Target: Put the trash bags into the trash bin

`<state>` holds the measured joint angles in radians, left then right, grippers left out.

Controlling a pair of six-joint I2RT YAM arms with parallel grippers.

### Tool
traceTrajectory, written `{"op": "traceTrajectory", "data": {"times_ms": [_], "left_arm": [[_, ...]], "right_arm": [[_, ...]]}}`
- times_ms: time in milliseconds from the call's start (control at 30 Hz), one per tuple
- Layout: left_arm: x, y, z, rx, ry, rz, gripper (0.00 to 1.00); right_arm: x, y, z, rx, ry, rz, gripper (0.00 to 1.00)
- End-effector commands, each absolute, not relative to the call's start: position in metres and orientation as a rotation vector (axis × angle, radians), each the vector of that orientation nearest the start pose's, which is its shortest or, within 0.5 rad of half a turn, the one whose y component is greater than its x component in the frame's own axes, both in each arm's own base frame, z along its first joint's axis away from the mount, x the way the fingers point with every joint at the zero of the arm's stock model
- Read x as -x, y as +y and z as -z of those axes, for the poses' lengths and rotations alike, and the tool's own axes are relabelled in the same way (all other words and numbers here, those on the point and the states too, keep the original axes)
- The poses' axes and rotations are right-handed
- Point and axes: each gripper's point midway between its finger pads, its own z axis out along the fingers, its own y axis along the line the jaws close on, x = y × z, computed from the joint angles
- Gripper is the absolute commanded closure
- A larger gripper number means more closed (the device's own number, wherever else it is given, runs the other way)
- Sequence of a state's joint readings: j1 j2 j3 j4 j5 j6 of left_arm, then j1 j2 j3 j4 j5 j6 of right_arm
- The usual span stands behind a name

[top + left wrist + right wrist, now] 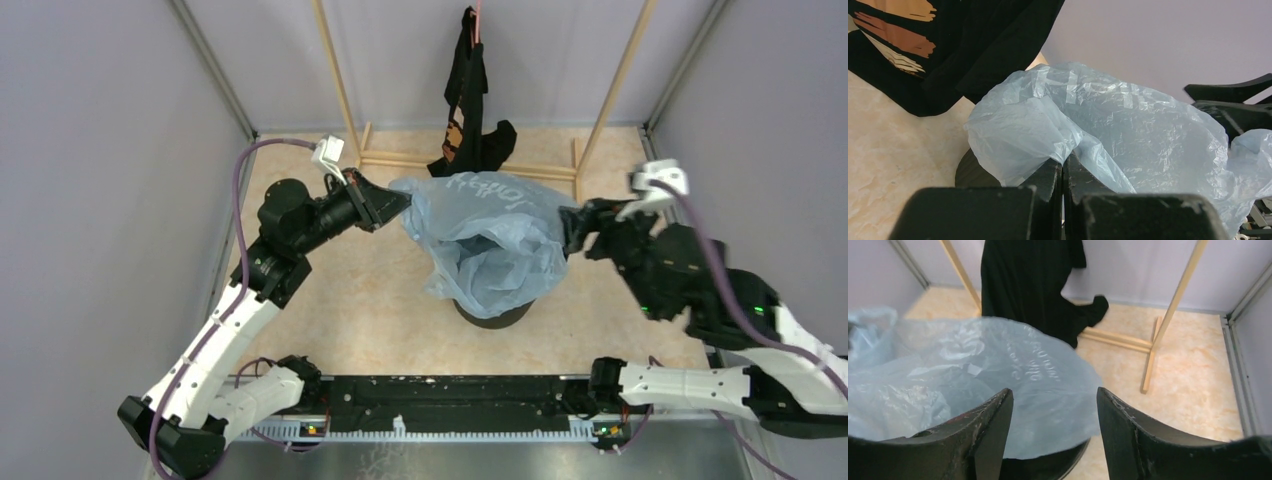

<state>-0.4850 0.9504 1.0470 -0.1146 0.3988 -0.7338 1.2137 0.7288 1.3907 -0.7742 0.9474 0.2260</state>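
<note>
Bag (490,240): light blue, crinkly, white lettering. Centre of overhead view, draped over bin, mouth gaping upward.
Bin (492,318): black, round, mostly covered. Dark edge shows below bag's lower side.
Left gripper (400,205): at bag's upper left edge, fingers pressed together, film pinched between.
Right gripper (572,228): at bag's right edge, fingers apart, nothing clamped.
Garment (470,100): black, hanging top centre, within wooden frame (560,170).
</note>
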Motion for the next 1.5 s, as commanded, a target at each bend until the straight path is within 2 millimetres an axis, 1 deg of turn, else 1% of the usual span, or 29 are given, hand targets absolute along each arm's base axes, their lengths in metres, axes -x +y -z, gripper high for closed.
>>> {"op": "traceTrajectory", "data": {"times_ms": [0,67,133,167,200,267,333,367,433,500,633,700,733,800,833,900,933,1033,1100,1133,1167,1233,1300,1333,1467], "left_arm": [[-0.236,-0.233,-0.397,-0.159,1.662,1.27,1.0],[-0.232,-0.233,-0.404,-0.181,1.637,1.28,1.0],[-0.229,-0.235,-0.41,-0.211,1.616,1.291,1.0],[-0.228,-0.236,-0.413,-0.222,1.609,1.294,1.0],[-0.228,-0.237,-0.415,-0.235,1.604,1.298,1.0],[-0.227,-0.241,-0.42,-0.258,1.59,1.32,1.0],[-0.226,-0.245,-0.423,-0.277,1.578,1.347,1.0],[-0.226,-0.246,-0.429,-0.288,1.552,1.358,1.0],[-0.227,-0.25,-0.432,-0.305,1.537,1.379,1.0],[-0.227,-0.253,-0.436,-0.319,1.52,1.4,1.0],[-0.224,-0.257,-0.442,-0.348,1.487,1.436,1.0],[-0.222,-0.257,-0.442,-0.358,1.474,1.441,1.0],[-0.221,-0.256,-0.443,-0.362,1.469,1.442,1.0],[-0.22,-0.256,-0.438,-0.362,1.475,1.443,1.0],[-0.22,-0.255,-0.436,-0.36,1.481,1.438,1.0],[-0.22,-0.254,-0.432,-0.359,1.493,1.425,1.0],[-0.22,-0.253,-0.431,-0.357,1.499,1.415,1.0],[-0.219,-0.249,-0.433,-0.359,1.497,1.378,1.0],[-0.218,-0.247,-0.432,-0.36,1.496,1.362,1.0],[-0.218,-0.247,-0.432,-0.361,1.498,1.359,1.0],[-0.218,-0.247,-0.431,-0.36,1.503,1.357,1.0],[-0.218,-0.247,-0.428,-0.361,1.509,1.358,1.0],[-0.219,-0.248,-0.426,-0.362,1.516,1.358,1.0],[-0.219,-0.248,-0.426,-0.364,1.517,1.359,1.0],[-0.217,-0.249,-0.427,-0.381,1.511,1.363,1.0]], "right_arm": [[-0.205,0.138,-0.397,0.212,1.69,-0.172,0.4],[-0.213,0.16,-0.378,0.268,1.747,-0.248,0.43],[-0.223,0.176,-0.355,0.303,1.837,-0.341,0.54],[-0.228,0.178,-0.347,0.3,1.876,-0.382,0.58],[-0.227,0.185,-0.341,0.316,1.903,-0.427,0.6],[-0.223,0.196,-0.328,0.348,1.948,-0.481,0.6],[-0.223,0.197,-0.312,0.346,2.001,-0.466,0.6],[-0.225,0.195,-0.303,0.338,2.031,-0.447,0.6],[-0.226,0.193,-0.287,0.336,2.088,-0.423,0.6],[-0.228,0.192,-0.275,0.334,2.132,-0.418,0.6],[-0.239,0.189,-0.259,0.308,2.188,-0.454,0.6],[-0.245,0.188,-0.256,0.302,2.2,-0.497,0.6],[-0.246,0.189,-0.257,0.308,2.203,-0.51,0.61],[-0.246,0.19,-0.265,0.323,2.193,-0.511,0.61],[-0.245,0.188,-0.274,0.327,2.177,-0.512,0.6],[-0.242,0.182,-0.298,0.326,2.13,-0.504,0.59],[-0.24,0.176,-0.309,0.319,2.106,-0.492,0.58],[-0.23,0.157,-0.334,0.309,2.057,-0.438,0.54],[-0.223,0.143,-0.344,0.304,2.036,-0.395,0.49],[-0.221,0.133,-0.349,0.291,2.026,-0.355,0.47],[-0.217,0.126,-0.352,0.283,2.02,-0.338,0.42],[-0.21,0.111,-0.356,0.267,1.999,-0.294,0.29],[-0.199,0.107,-0.36,0.288,1.968,-0.319,0.2],[-0.192,0.108,-0.363,0.303,1.949,-0.352,0.17],[-0.162,0.115,-0.378,0.366,1.854,-0.514,0.14]]}}
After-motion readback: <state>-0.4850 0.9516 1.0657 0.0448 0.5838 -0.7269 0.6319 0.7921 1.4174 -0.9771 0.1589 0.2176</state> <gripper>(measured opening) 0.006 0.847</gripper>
